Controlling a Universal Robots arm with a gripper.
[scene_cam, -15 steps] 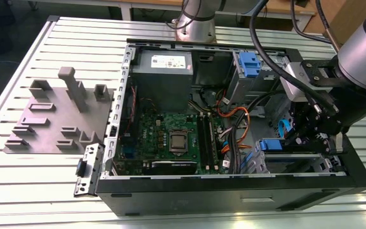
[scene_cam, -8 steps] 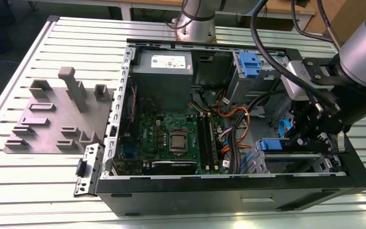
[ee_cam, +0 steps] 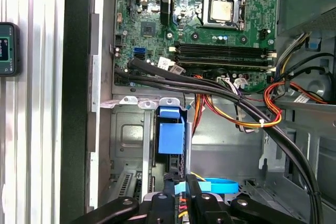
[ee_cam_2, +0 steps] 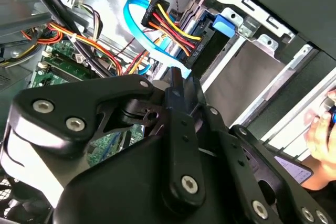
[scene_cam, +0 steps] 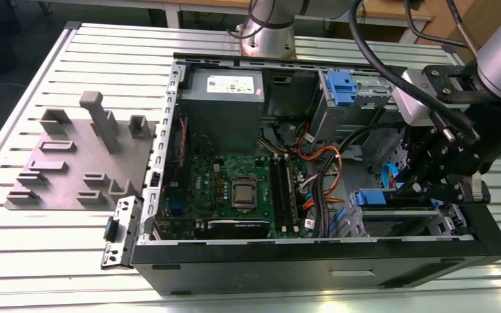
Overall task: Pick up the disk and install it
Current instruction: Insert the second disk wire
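We see the gripper (scene_cam: 433, 186) low inside the open computer case (scene_cam: 320, 251), near its front corner, fingers slightly open at the disk (ee_cam: 170, 137) in its bay.

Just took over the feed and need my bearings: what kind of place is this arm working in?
Probably a lab or test bench for computer assembly: an open desktop computer case lies on a slotted aluminium table, its motherboard exposed, with a grey fixture plate beside it.
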